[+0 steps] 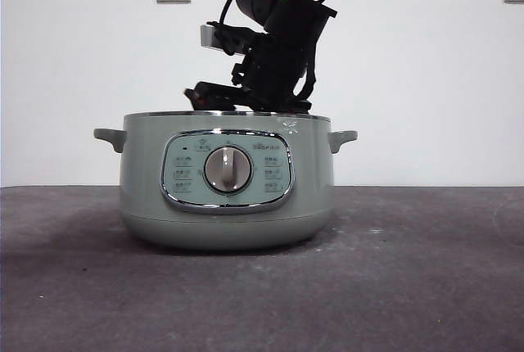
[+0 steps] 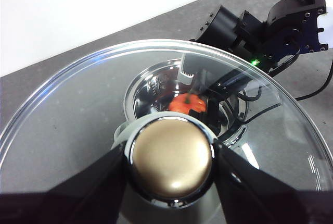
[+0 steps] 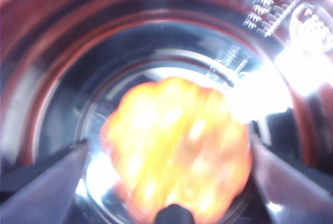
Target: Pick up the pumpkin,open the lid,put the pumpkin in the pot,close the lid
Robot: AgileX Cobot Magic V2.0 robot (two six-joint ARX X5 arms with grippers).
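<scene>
**Pumpkin released inside the uncovered pot, lid held aloft**

The pot [image 1: 227,180] is seen standing on the dark desk, about midway between its side edges, with its control panel and dial turned toward the front edge. No lid is seen on its rim in the front view.

The right gripper [image 3: 171,182] is reached down into the pot from above. The pumpkin [image 3: 177,148] is between its two jaws, which are opening away from the pumpkin's sides; the view is blurred, and the shiny inner wall of the pot is seen all around. In the left wrist view the pumpkin [image 2: 188,102] is seen as a small orange shape low inside the metal bowl, with the right arm over it.

The lid [image 2: 78,120] is held up clear of the pot by the left gripper [image 2: 170,179], whose jaws are clamped on the lid's knob [image 2: 171,162] from both sides. The pot's interior is viewed through the glass.
</scene>
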